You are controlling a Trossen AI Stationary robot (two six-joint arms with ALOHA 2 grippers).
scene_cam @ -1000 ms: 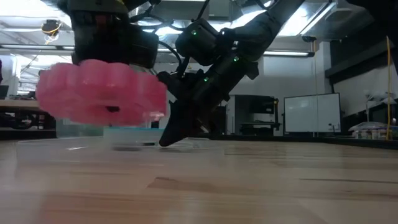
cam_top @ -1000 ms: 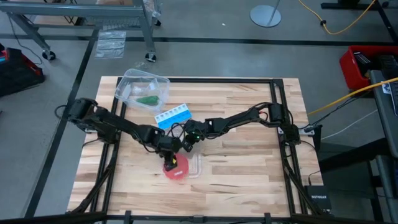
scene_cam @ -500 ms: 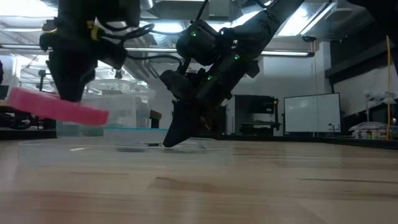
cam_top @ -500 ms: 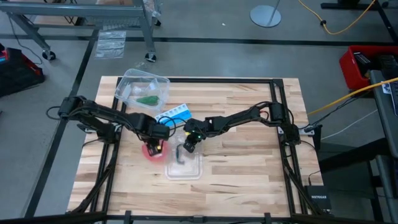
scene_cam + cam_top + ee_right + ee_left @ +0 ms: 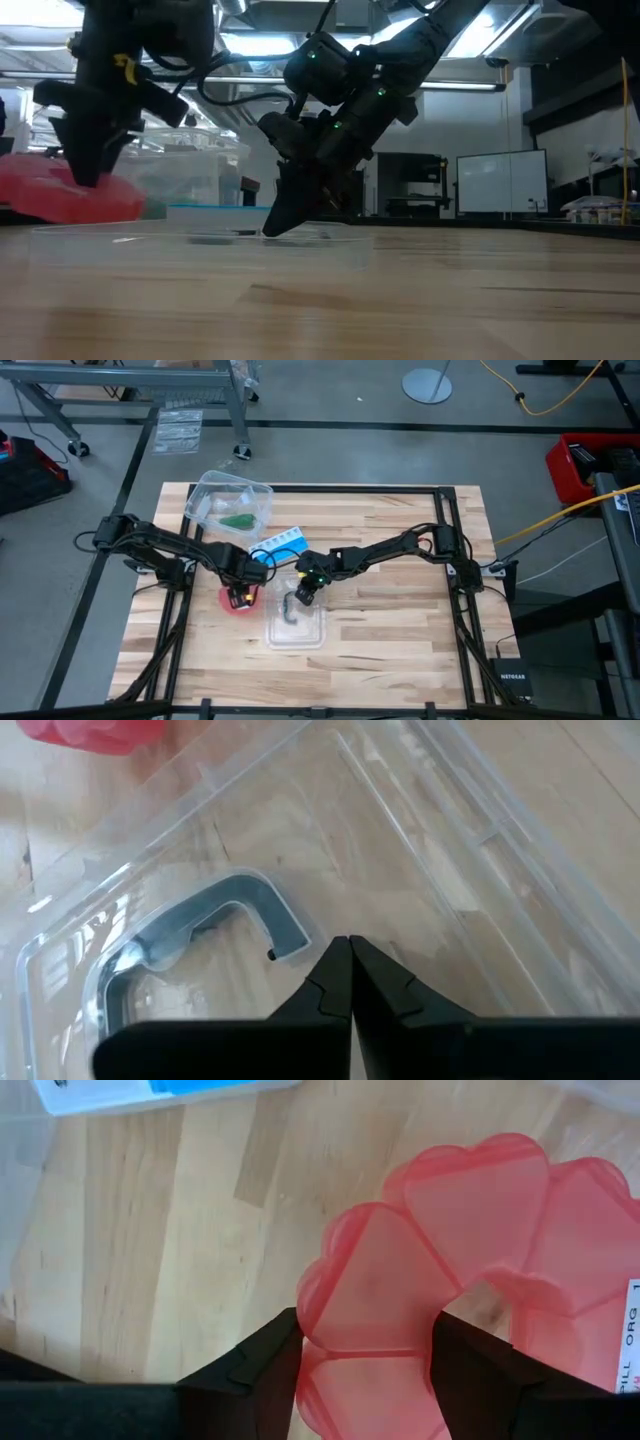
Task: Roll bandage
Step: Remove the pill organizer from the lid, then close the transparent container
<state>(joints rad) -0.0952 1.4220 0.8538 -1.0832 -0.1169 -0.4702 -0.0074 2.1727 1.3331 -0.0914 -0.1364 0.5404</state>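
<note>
The bandage (image 5: 238, 520) lay in the clear tub (image 5: 262, 493) at the desk's far left — nearer the left pincer (image 5: 238, 598), jaws apart around the red disc (image 5: 229, 602); the right pincer (image 5: 297, 600) stayed shut, empty.

bandage (image 5: 238, 520): dark green | disc (image 5: 236, 601): red | pill box (image 5: 279, 545): blue-and-white | table (image 5: 400, 580): pale wood

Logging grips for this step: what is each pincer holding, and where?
Left pincer straddles the red pill organizer's rim lobe; right pincer holds nothing, shut over the clear lid.
</note>
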